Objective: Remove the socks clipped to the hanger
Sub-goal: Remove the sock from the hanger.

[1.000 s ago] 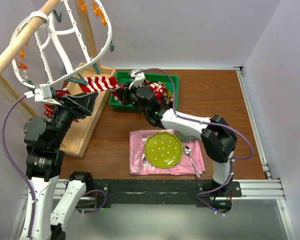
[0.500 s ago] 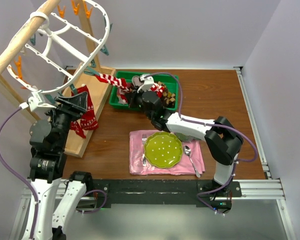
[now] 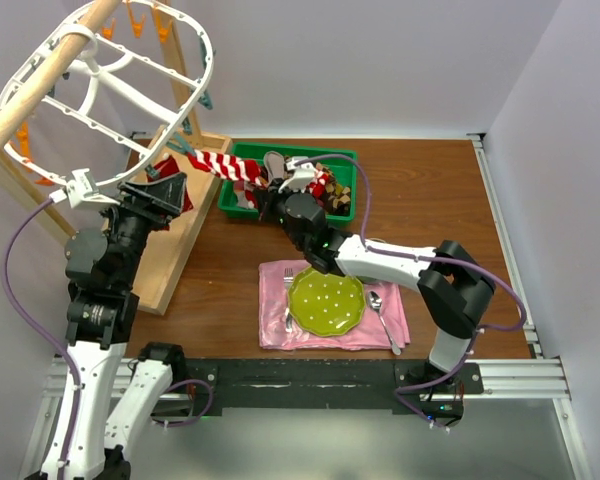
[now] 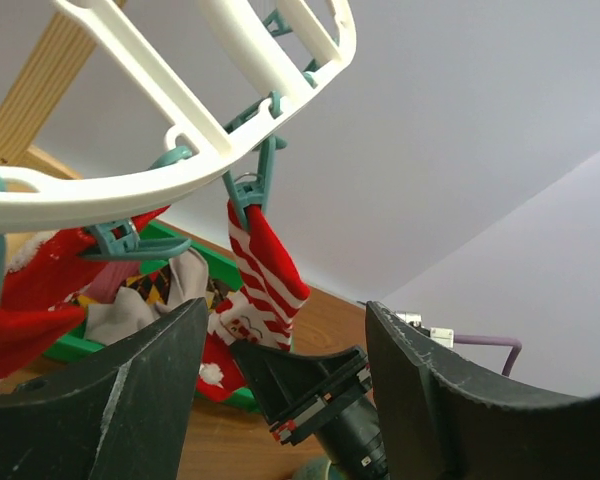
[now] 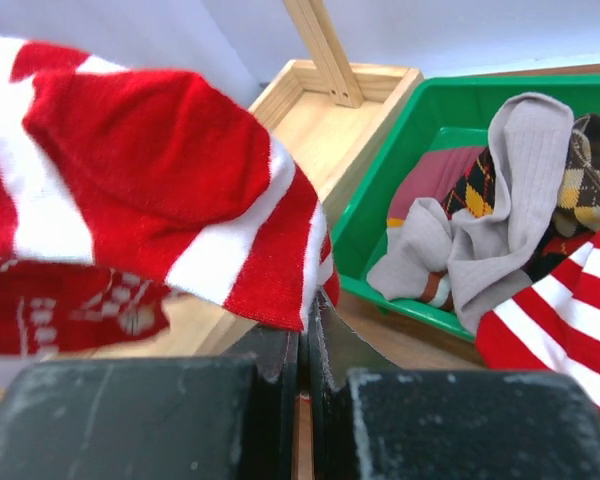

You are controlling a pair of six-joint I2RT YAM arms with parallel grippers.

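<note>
Starting at the left, the left pincer [image 3: 158,200] stands wide with nothing between its fingers, raised just under the lower rim of the hanger [image 4: 130,190], which hangs tilted from a wooden pole [image 3: 25,92]. Two socks can be seen on the hanger: a red patterned sock [image 4: 25,300] caught in one teal clip, and beside it a striped sock [image 4: 265,270] gripped by another teal clip [image 4: 252,185]. The striped sock runs taut, rightward and down, from that clip to the right pincer [image 5: 305,325], which is closed tight on its free end near the left end of the green bin [image 3: 345,160]. The step in hand, as I judge it, is drawing this sock out of its clip. To do it well, the right arm should pull straight along the sock's line, away from the clip's mouth, steadily and without a jerk, since the hanger looks free to swing on the pole and would follow the pull. The left pincer is well placed to brace the rim or squeeze the clip so that it lets go. Once free, the sock likely belongs in the bin. Counted: one hanger, two clipped socks in view, two arms and one bin. The bin holds a heap [image 5: 500,220] of at least four socks (grey, argyle, maroon, another striped); folds hide the exact number. On the tabletop nearer the bases lies one pink napkin [image 3: 280,330] bearing one green plate [image 3: 325,300], one fork [image 3: 288,290] and one spoon [image 3: 380,310].
</note>
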